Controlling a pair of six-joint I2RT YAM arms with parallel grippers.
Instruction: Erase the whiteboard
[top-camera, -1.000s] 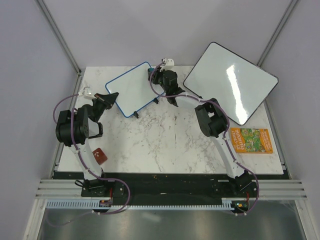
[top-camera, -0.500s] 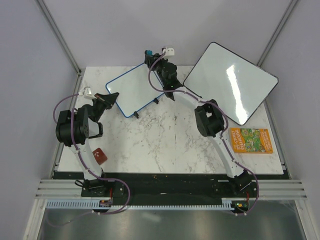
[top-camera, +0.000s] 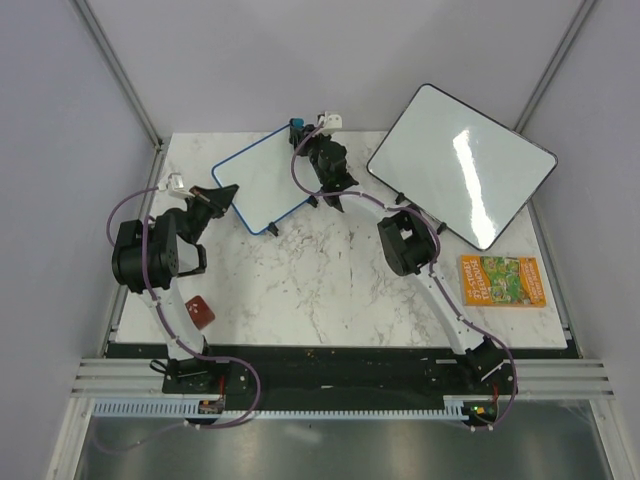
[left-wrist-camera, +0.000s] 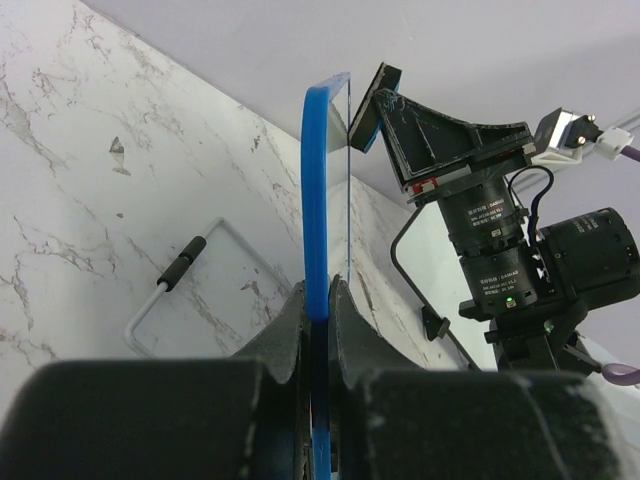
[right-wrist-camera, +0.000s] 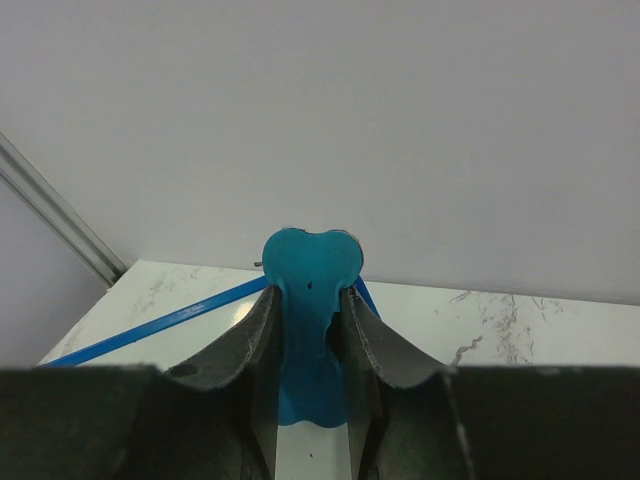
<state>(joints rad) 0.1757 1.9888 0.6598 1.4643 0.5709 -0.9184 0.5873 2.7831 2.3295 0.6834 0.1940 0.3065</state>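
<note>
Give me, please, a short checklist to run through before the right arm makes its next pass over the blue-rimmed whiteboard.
1. Grip of the left fingers on the whiteboard rim: ok.
2. The eraser pinched between the right fingers: ok.
3. The eraser touching the whiteboard: cannot tell; it sits at the far corner.
4. The whiteboard face free of red marks in the top view: ok.

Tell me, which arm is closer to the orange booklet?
Right. The right arm bends just left of the orange booklet; the left arm is far across the table, at its left edge.
</note>
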